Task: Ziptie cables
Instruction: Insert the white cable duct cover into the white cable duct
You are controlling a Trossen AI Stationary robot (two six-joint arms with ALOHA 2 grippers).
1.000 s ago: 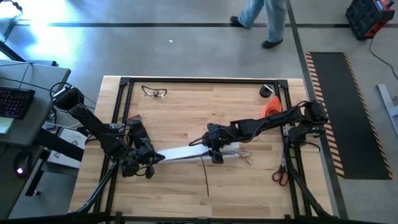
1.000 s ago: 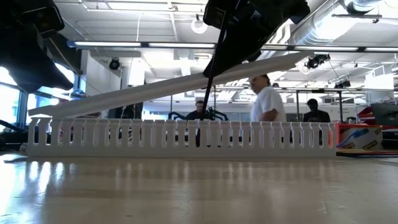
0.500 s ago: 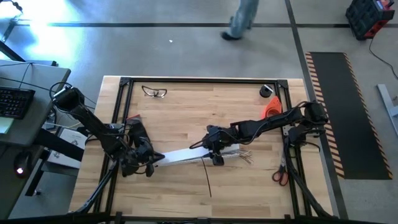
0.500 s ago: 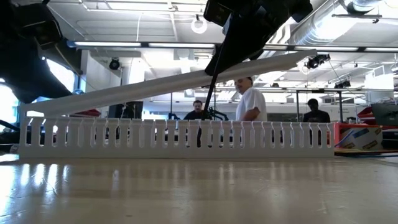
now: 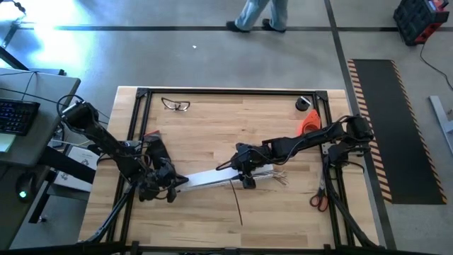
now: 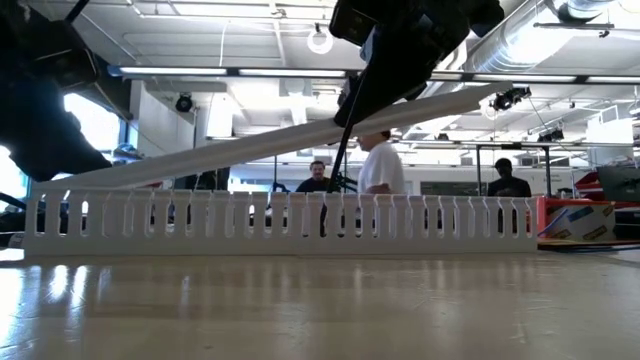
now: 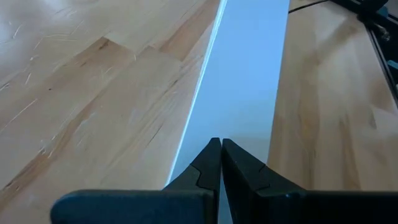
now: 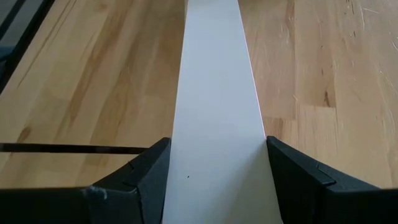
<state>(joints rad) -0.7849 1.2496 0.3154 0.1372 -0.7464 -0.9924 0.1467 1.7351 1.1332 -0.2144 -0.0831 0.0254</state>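
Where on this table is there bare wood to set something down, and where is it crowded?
Bare wood lies between the safety glasses and the black roll along the far edge, and on the near side either side of the ziptie. The middle is crowded: both grippers hold the white cover strip over the cables. Scissors lie at the right edge.

No readable text, label, brand or number can be made out anywhere. Nothing legible is carried by any surface shown.
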